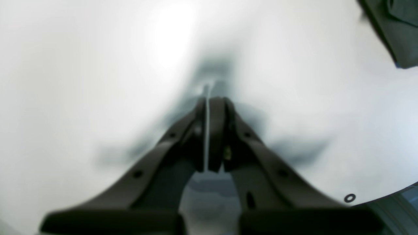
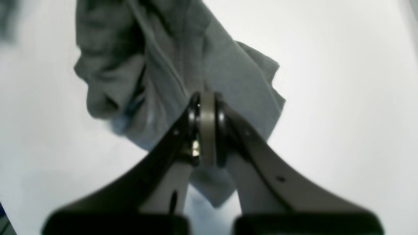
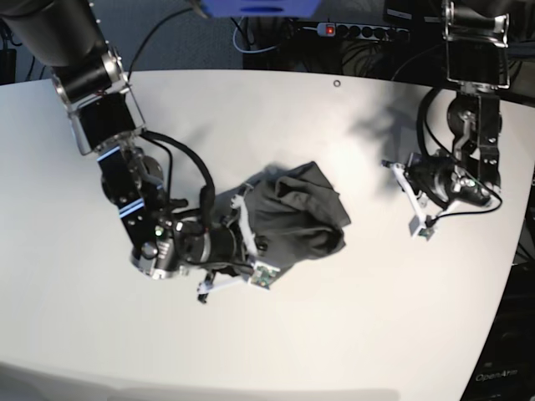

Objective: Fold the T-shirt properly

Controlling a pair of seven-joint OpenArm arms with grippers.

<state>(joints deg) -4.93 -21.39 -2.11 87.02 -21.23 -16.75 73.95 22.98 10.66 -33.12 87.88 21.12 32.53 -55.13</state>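
The dark grey T-shirt (image 3: 301,213) lies crumpled in a heap at the middle of the white table (image 3: 351,334). My right gripper (image 3: 251,236) is at the heap's left edge. In the right wrist view its fingers (image 2: 225,124) are shut and empty, with grey cloth under and beyond them. My left gripper (image 3: 401,199) is well to the right of the shirt, over bare table. In the left wrist view it (image 1: 212,99) is shut and empty, and only a corner of the shirt (image 1: 395,29) shows at top right.
A power strip (image 3: 359,30) and cables lie beyond the table's far edge. The table's curved edge runs close behind my left arm (image 3: 472,159). A small ring hole (image 1: 349,197) sits in the tabletop near that edge.
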